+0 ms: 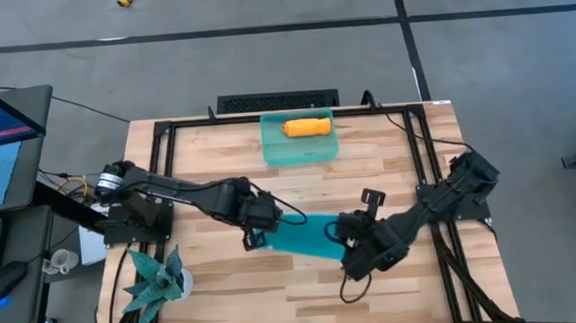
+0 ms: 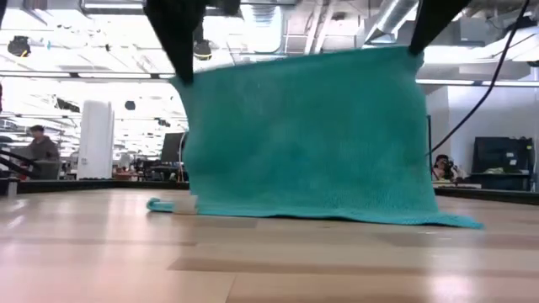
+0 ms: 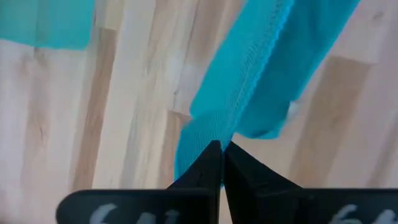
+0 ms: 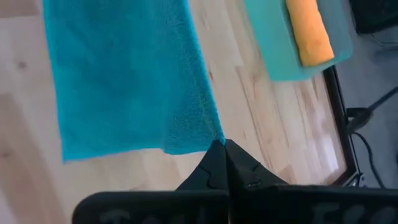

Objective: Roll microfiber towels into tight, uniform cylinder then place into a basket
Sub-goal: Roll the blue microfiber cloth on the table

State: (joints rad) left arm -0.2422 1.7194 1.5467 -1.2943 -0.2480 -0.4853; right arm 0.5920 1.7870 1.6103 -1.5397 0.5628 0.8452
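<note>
The soft teal-blue microfiber towel hangs above the middle of the wooden table, its lower edge touching the wood. The left gripper and the right gripper each pinch one upper corner, fingers closed on the cloth. The rolled orange microfiber towel lies in the translucent sea-green plastic basket at the far edge.

In the low view the hanging teal-blue microfiber towel hides the translucent sea-green plastic basket; both arms are cut off at twelve o'clock.
</note>
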